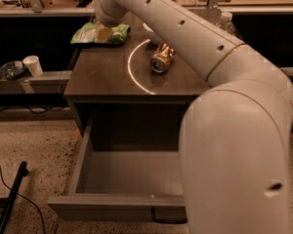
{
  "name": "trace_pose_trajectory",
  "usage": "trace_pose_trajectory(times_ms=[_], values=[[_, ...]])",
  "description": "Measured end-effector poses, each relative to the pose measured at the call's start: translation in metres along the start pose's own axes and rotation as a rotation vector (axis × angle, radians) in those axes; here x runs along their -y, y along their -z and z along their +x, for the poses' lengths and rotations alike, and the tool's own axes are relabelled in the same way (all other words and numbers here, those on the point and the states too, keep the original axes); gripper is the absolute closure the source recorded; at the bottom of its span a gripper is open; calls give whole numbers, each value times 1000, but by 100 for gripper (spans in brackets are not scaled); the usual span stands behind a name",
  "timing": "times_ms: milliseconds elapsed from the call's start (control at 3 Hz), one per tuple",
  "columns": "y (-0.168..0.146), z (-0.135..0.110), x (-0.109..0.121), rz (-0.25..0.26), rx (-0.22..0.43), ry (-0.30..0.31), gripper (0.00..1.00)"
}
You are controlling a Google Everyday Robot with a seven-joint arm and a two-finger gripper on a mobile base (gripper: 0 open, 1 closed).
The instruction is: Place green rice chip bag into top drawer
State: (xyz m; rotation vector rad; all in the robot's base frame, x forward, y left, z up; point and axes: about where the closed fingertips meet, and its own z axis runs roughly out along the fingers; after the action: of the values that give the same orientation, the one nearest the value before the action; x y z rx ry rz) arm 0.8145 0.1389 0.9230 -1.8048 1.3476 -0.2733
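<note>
Reaching in from the lower right, our white arm (234,130) fills the near right of the view with a thick elbow, then runs as a long link dotted with small holes toward the far left corner of the desk (102,79). There the wrist bends downward and the gripper (104,29) sits right at the green rice chip bag (88,34), about its middle. We cannot tell whether the gripper is apart, together or clamped on the foil.

The bag lies flat and crumpled at that far left corner, its left end reaching the left edge of the desk. Below the near edge the top drawer (122,206) is pulled far out; the elbow covers its right part, and a dark handle (167,219) shows under the front panel.

We see a copper-coloured can (162,58) lying on its side near the middle of the desktop, just beside the arm's link, with its end turned toward us. A thin bright arc of light (131,67) curves across the wood to its left. On the right part of the desktop stands a clear plastic bottle (226,21). Off the left edge, a white paper cup (32,65) stands on a low ledge next to a small dark dish (10,70). A black cable (19,199) trails over the speckled floor.

We cannot read any lettering on the bag or the can
</note>
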Motion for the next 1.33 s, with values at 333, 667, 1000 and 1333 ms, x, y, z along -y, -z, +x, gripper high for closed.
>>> trace_pose_trajectory(times_ms=[333, 667, 1000, 1333], values=[[-30, 3, 6, 6, 4, -30, 31], [-54, 12, 5, 2, 5, -68, 31], [-75, 15, 1, -10, 15, -92, 31], [-94, 18, 2, 0, 32, -98, 35]])
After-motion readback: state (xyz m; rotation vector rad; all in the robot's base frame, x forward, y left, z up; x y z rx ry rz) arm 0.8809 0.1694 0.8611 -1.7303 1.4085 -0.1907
